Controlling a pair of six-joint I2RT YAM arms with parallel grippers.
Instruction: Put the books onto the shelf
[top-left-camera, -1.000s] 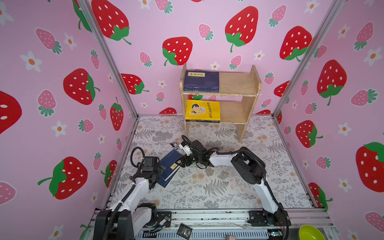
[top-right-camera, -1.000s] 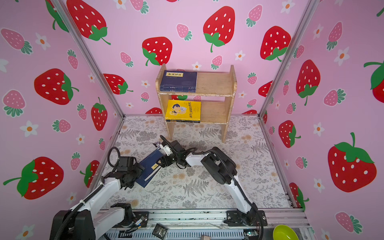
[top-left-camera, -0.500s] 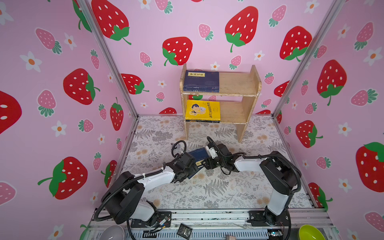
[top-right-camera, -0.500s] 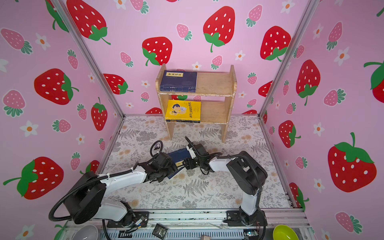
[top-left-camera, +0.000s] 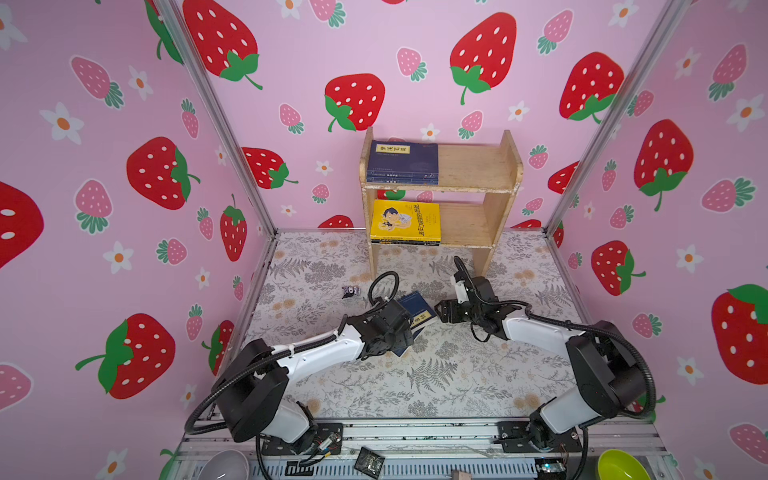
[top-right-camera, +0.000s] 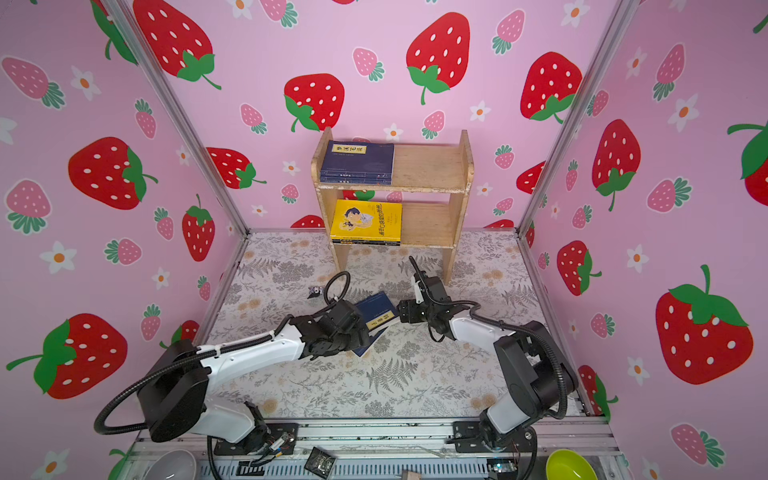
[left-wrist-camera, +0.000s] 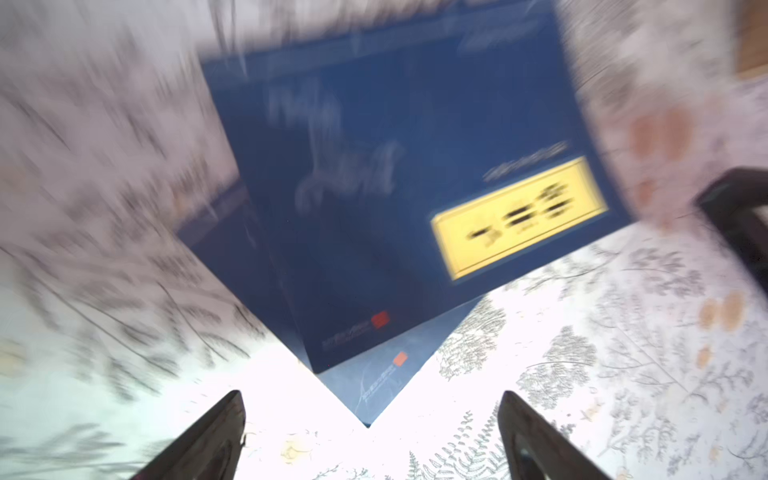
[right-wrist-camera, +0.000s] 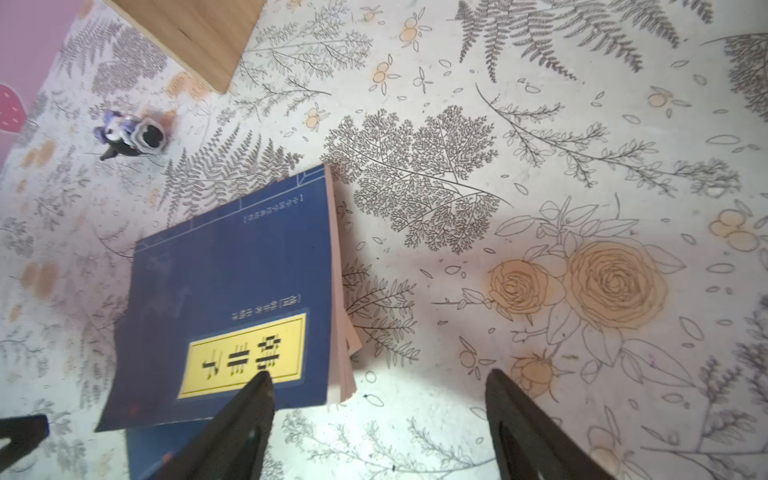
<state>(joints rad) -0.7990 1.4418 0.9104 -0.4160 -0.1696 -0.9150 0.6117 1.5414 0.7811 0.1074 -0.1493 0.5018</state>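
At the centre of the floral bench (top-left-camera: 457, 374) lay a stack of two navy books (top-left-camera: 415, 305), skewed against each other: the upper navy book (right-wrist-camera: 232, 291), bearing a yellow title label, rested on the lower navy book (right-wrist-camera: 145, 449), one corner of which projected from beneath it. The left tool (left-wrist-camera: 370, 395), at about 7 o'clock of the stack, hung above that projecting corner, released, its fingers spread wide with only book corner and bench between them; the left wrist view was motion-blurred. The right tool (right-wrist-camera: 378, 374), at about 3 o'clock of the stack, was likewise released and empty: in the right wrist view one fingertip overlapped the yellow label and the other stood over bare bench, and whether the first touched the cover could not be told. The shelf (top-left-camera: 478, 166), of pale wood with two tiers, stood at 12 o'clock against the back wall. Its upper tier carried a pile of navy books (top-left-camera: 402, 162) on its 9 o'clock half; its lower tier carried a yellow cartoon book (top-left-camera: 405, 222), lying flat, on the same half. A small dark figurine (top-left-camera: 350, 291) was on the bench at about 10 o'clock of the stack, apart from it and from both tools
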